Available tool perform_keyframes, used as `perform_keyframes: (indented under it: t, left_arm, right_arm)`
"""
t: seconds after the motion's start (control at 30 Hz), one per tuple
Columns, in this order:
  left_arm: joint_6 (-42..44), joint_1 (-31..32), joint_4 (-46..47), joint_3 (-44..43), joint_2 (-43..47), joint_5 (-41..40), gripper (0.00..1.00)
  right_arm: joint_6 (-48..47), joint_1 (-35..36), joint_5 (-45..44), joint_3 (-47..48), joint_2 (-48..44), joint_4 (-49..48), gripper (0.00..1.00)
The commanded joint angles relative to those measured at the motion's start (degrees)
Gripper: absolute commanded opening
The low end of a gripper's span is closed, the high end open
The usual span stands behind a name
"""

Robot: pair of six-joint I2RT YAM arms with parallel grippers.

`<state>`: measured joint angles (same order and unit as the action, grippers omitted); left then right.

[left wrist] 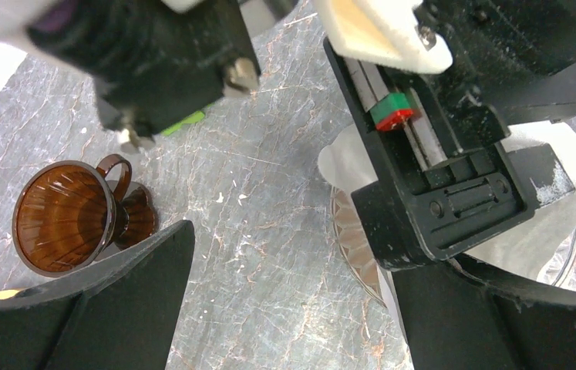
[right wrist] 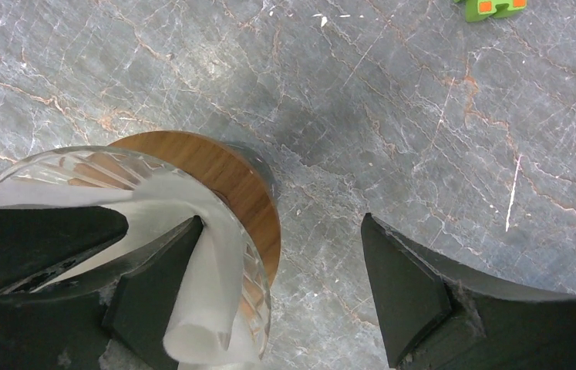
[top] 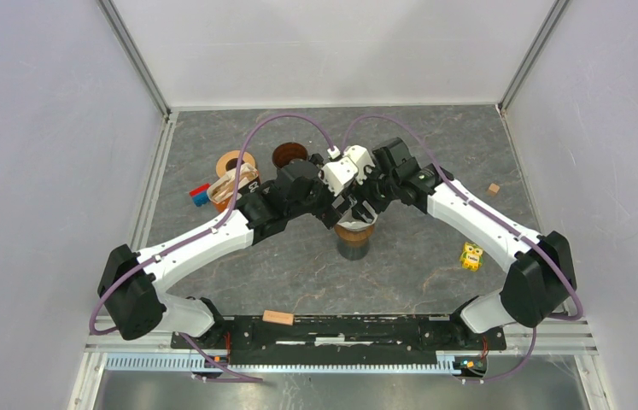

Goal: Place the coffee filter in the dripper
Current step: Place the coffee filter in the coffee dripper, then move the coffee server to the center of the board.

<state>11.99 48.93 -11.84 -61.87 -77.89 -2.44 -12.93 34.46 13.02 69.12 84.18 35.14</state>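
Right gripper (right wrist: 279, 220) fingers filled the lower frame of its wrist view, spread apart and pinching nothing. One finger sat inside the glass dripper (right wrist: 61, 163) against the coffee filter (right wrist: 211, 270); the other hung outside over the table (right wrist: 423, 116). Left gripper (left wrist: 292, 254) stood wide too, empty, close beside.

Filter lay in the dripper but rumpled, with one folded flap spilling over the rim near the wooden collar (right wrist: 230, 181).

Risk, as judged: lifting the inner finger could drag the paper out with it. The crowded wrists could also knock each other or tip the dripper.

Could not tell whether the paper reached the cone's bottom; the finger was in the way. From above, both wrists covered the dripper mouth. Amber dripper (left wrist: 61, 220) stood well apart, no paper in it.
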Motion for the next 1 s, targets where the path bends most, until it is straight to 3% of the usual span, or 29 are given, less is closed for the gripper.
perform_keyframes:
  t: [0.0,0.97]
  left_arm:
    - [1.9,-0.1,2.3,-2.8,0.2,1.0,1.00]
    - [3.4,-0.1,-1.7,-6.2,2.4,1.4,1.00]
  right_arm:
    - [-0.6,0.3,-1.1,-1.6,-1.2,-1.6,0.81]
    - [-1.7,-0.6,2.2,4.7,-7.0,-0.4,0.89]
